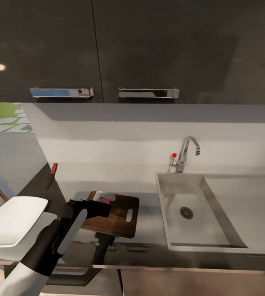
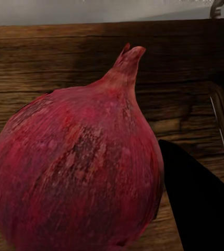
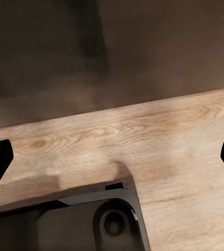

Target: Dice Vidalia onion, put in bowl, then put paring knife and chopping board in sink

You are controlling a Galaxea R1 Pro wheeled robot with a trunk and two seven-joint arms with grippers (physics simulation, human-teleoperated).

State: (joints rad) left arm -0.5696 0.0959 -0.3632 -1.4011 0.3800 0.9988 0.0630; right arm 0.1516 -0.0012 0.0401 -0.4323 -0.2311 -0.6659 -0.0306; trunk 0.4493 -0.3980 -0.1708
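Grey countertop (image 1: 149, 230) under dark cabinets (image 1: 108, 49). Onion (image 2: 78, 167) – red-skinned, held over board (image 1: 117, 214) between left gripper (image 1: 101, 199) fingers (image 2: 200, 204). Bowl (image 1: 13, 220) at left edge; knife (image 1: 52, 172) behind it, against wall. Sink (image 1: 215, 205) to right, tap (image 1: 186, 154) behind. Right gripper (image 3: 112, 157) spread wide – over wood floor (image 3: 158, 141).

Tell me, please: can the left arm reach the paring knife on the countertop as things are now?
Probably not yet. The left gripper is over the chopping board with the onion between its fingers, so it is occupied. The paring knife lies farther back on the countertop, with nothing between.
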